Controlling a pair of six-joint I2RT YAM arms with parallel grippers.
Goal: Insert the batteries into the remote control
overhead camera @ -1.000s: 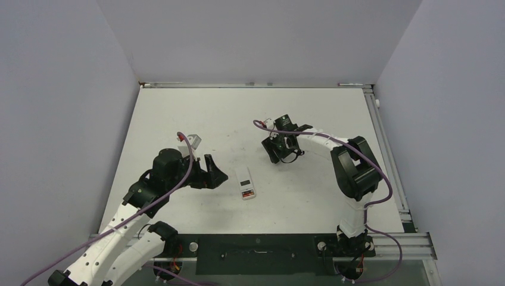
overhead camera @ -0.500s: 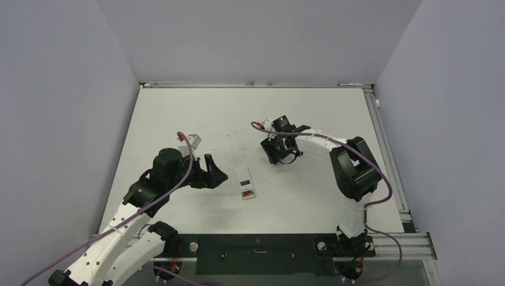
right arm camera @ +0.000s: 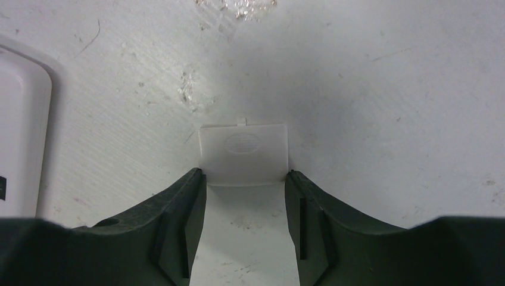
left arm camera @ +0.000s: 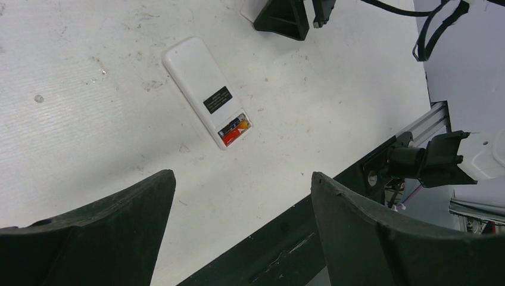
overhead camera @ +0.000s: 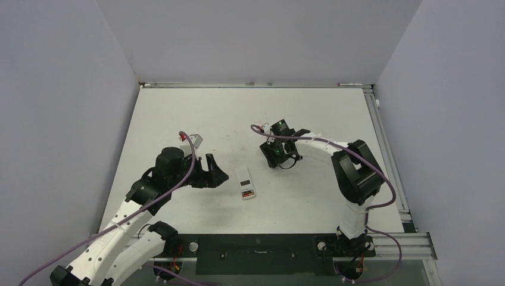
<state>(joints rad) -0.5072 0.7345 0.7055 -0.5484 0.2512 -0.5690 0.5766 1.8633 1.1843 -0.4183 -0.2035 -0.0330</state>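
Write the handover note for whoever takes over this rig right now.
The left gripper is open and empty, beside the small white rectangular remote control, which lies back-up on the table.
The right gripper is shut on the thin white plastic battery cover, apart from the remote.
Done: the small reddish and orange-looking batteries appear seated in the remote's open back.
Left: probably fitting the cover back on.

Right wrist view: remote control (right arm camera: 18, 137) cut off by the left edge. The right claw (right arm camera: 244, 174) actually presses the battery cover (right arm camera: 243, 154). Top view: the cover is hidden beneath that claw. The 2 batteries (left arm camera: 234, 127) (a reddish patch, left wrist view) are too small to separate.
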